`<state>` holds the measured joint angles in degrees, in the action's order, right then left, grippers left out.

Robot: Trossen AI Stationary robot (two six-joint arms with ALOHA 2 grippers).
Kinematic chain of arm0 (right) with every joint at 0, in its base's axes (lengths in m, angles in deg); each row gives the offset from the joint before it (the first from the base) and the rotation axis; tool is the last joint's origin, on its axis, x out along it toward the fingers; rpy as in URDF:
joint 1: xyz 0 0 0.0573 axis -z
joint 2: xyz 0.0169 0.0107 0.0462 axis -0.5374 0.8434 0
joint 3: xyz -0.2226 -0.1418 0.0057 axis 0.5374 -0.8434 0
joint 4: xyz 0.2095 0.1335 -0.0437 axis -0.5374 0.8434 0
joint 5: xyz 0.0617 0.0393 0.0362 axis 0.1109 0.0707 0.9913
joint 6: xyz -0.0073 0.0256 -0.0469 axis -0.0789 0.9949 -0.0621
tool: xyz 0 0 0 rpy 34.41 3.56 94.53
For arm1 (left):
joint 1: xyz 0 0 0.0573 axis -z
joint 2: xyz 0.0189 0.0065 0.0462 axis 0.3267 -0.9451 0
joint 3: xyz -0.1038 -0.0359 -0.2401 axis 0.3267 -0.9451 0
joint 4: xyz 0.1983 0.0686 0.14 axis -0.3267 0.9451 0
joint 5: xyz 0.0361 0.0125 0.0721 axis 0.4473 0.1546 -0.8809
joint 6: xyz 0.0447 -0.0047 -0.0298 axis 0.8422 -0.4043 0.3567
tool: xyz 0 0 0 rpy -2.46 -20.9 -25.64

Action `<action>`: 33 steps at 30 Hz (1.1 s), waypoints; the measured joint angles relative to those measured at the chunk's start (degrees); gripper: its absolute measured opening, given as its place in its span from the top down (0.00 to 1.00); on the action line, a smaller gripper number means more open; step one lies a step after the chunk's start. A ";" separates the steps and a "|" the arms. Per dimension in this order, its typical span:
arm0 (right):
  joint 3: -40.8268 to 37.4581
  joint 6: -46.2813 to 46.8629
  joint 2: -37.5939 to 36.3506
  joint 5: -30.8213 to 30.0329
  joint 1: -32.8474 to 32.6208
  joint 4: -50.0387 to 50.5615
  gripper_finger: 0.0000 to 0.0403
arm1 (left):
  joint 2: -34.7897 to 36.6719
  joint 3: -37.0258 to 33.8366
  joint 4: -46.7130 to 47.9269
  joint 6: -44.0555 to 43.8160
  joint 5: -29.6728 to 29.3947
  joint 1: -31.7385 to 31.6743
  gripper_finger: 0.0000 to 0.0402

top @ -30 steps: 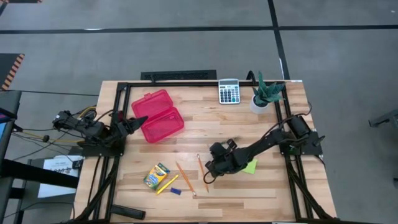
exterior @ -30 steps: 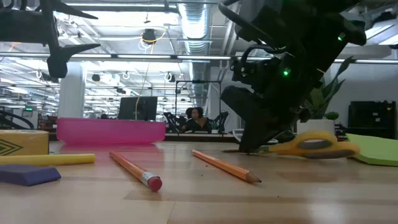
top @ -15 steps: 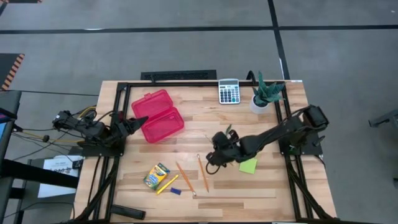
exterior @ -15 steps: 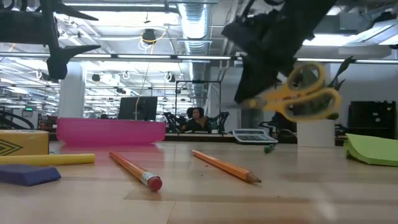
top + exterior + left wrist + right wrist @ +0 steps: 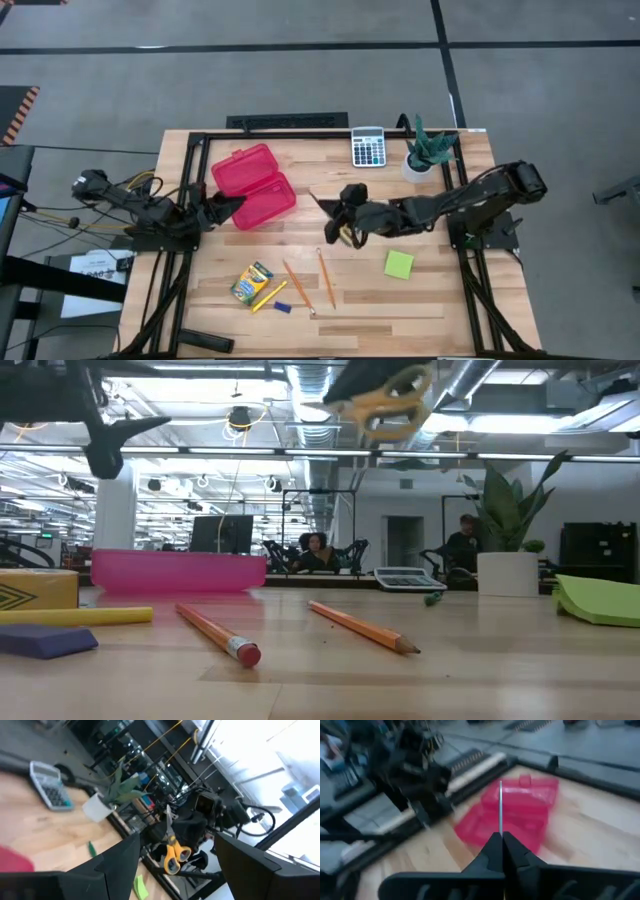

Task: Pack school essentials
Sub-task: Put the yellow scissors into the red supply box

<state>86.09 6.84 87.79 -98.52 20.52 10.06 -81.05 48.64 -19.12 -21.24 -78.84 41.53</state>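
1. Jaws of the right gripper (image 5: 340, 222) clench the yellow-handled scissors (image 5: 390, 395) (handles in sight in the low view) above the surface (image 5: 420, 300).
2. Left gripper (image 5: 228, 203) jaws parted beside the red case (image 5: 254, 186).

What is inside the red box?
Nothing shows inside the open red box: both halves look empty from above. The left fingers cover a little of its edge. The scissors are in the right fingers, up in the air.

The low view's top edge cuts off the right gripper; red case (image 5: 520, 810) blurred in the right wrist view.
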 joint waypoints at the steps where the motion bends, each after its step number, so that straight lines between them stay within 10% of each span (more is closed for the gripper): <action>1: 0.00 -0.67 0.23 0.92 0.52 -2.38 1.00 | -1.68 0.01 -2.58 1.43 0.09 0.00 0.38; 33: 0.07 -6.79 1.35 11.57 5.95 -23.63 1.00 | -56.18 26.04 -24.70 7.23 30.20 -17.07 0.38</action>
<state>86.16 0.06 89.13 -86.95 26.47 -13.57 -137.23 74.67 -43.82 -14.01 -48.64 24.46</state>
